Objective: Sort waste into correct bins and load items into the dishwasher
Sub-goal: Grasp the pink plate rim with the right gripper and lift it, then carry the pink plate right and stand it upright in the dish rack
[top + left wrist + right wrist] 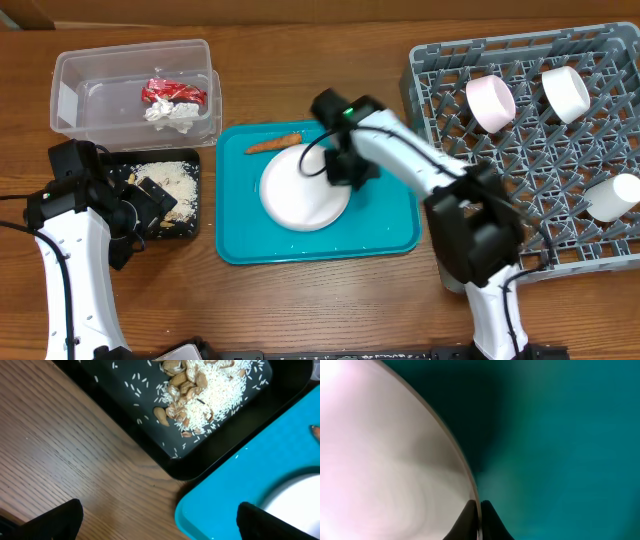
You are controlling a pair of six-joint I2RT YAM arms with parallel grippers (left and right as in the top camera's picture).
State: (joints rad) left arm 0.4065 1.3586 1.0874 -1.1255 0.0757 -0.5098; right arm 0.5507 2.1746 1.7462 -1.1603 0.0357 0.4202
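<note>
The white round plate [300, 192] lies on the teal tray [390, 225], with the orange carrot stick [273, 144] beside its far edge. My right gripper [348, 168] is shut on the plate's rim; the right wrist view shows both fingers [480, 519] pinching the plate [385, 470] edge. My left gripper [159, 522] is open and empty over the near edge of the black tray [150, 442] of rice and nut scraps [205, 390]. The clear tub [135, 90] holds the red wrapper [172, 92] and white tissue [172, 114].
The grey dish rack [520, 150] at the right holds the pinkish-white bowl [490, 103], a small white bowl [565, 92] and a white cup [612, 198]. The black tray [195, 200] sits left of the teal tray.
</note>
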